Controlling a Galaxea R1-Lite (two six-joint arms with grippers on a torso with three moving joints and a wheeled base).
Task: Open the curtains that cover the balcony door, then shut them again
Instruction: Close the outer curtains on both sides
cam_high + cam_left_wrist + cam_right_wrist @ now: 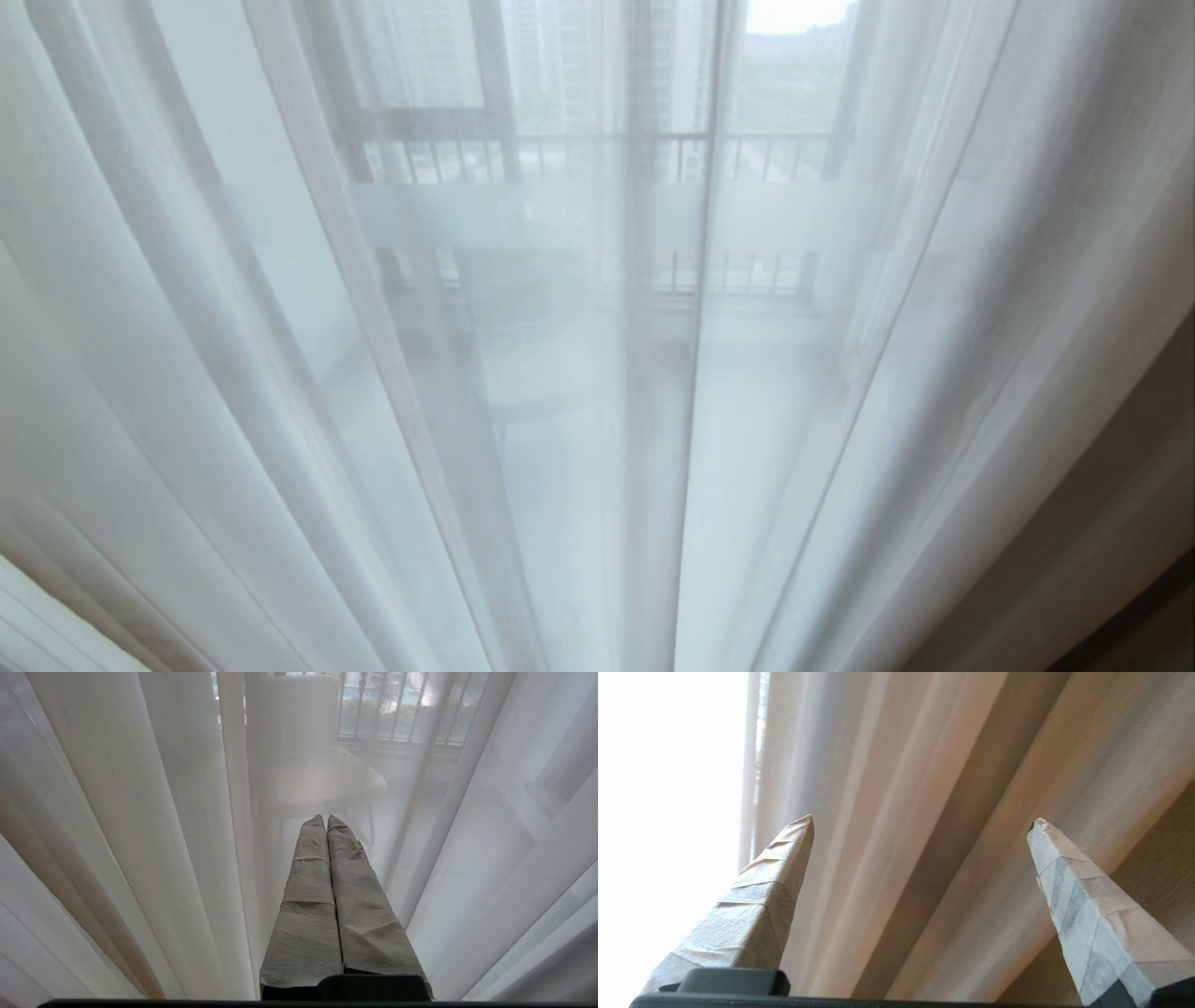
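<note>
Thin white sheer curtains [233, 373] hang in vertical folds across the whole head view, drawn shut. Behind them shows the balcony door [560, 215] with its frosted white band. A thicker beige-grey drape [1092, 523] hangs at the right edge. Neither arm shows in the head view. My left gripper [325, 819] is shut, its taped fingers pressed together with nothing between them, pointing at the sheers [140, 812] close ahead. My right gripper [922, 821] stands wide open, tilted upward at the curtain folds [934, 812]; no fabric lies between its fingers.
Through the sheer, in the left wrist view, a pale chair [292, 714] stands on the balcony. A dark railing [747, 154] runs beyond the glass. A dark strip [1148, 597] borders the drape at the lower right.
</note>
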